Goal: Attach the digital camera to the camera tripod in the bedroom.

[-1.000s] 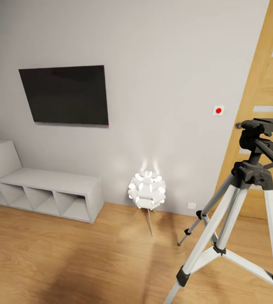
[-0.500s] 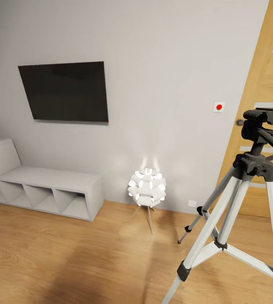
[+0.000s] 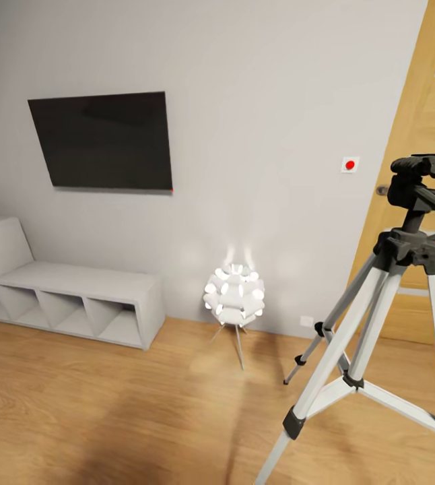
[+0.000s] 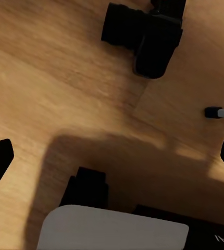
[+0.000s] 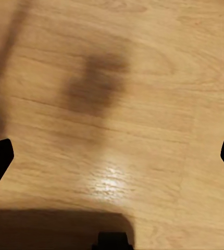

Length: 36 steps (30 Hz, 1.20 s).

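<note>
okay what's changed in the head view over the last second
The whole picture has shifted, so the camera moved, not the things: the TV sits a bit higher in the frame, and the tripod sits higher too. Nothing was taken hold of or let go. Lamp, shelves and door stand as before.

My head cam faces a grey wall across the wood floor, camera tripod close at right. Both wrist cams look steeply down at that floor; the left one catches a tripod foot.
</note>
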Tool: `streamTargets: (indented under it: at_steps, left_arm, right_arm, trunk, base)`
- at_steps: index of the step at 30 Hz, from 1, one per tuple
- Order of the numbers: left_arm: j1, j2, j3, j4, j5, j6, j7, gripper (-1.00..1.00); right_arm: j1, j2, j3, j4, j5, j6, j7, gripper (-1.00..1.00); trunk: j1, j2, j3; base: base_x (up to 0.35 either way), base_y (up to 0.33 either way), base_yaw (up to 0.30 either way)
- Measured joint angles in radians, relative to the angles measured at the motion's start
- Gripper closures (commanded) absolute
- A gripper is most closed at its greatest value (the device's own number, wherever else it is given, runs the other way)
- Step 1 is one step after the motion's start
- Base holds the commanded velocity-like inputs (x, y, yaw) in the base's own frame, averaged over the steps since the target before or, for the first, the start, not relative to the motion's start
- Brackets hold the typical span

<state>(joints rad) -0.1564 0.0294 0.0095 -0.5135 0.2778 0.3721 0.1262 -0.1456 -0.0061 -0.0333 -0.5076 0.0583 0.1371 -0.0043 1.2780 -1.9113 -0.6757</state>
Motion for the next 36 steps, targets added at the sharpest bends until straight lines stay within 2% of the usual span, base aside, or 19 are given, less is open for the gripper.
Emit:
streamTargets:
  at_steps: [11, 19, 27, 32, 33, 36]
  left_arm:
    - [0.000, 0.001, 0.000, 0.000, 0.000, 0.000, 0.000, -1.00]
    - [0.000, 0.001, 0.000, 0.001, 0.001, 0.000, 0.000, -1.00]
    - [0.000, 0.002, 0.001, 0.001, 0.002, 0.000, 0.000, -1.00]
    - [0.000, 0.003, 0.000, 0.001, 0.002, 0.000, 0.000, -1.00]
    - [0.000, 0.003, 0.000, 0.002, 0.002, 0.000, 0.000, -1.00]
    - [0.000, 0.003, 0.001, 0.001, 0.002, 0.000, 0.000, -1.00]
  right_arm:
    - [0.000, 0.002, 0.000, 0.005, 0.000, -0.003, 0.004, -1.00]
    - [0.000, 0.004, 0.007, -0.004, 0.010, -0.005, -0.018, -1.00]
    - [-0.004, -0.009, 0.001, -0.014, -0.001, 0.006, -0.017, -1.00]
    - [-0.027, -0.011, -0.001, -0.026, -0.003, 0.007, -0.023, -1.00]
    - [-0.056, -0.011, -0.002, -0.029, -0.004, 0.009, -0.024, -1.00]
    - [-0.092, -0.011, -0.004, -0.028, -0.005, 0.008, -0.025, -1.00]
  trunk:
    - [0.042, -0.077, -0.034]
    - [0.073, -0.133, -0.060]
    - [0.104, -0.189, -0.085]
    - [0.123, -0.224, -0.100]
    - [0.127, -0.231, -0.103]
    - [0.138, -0.252, -0.113]
  base:
    - [0.000, 0.000, 0.000]
    - [0.000, 0.000, 0.000]
    - [0.000, 0.000, 0.000]
    - [0.000, 0.000, 0.000]
    - [0.000, 0.000, 0.000]
    - [0.000, 0.000, 0.000]
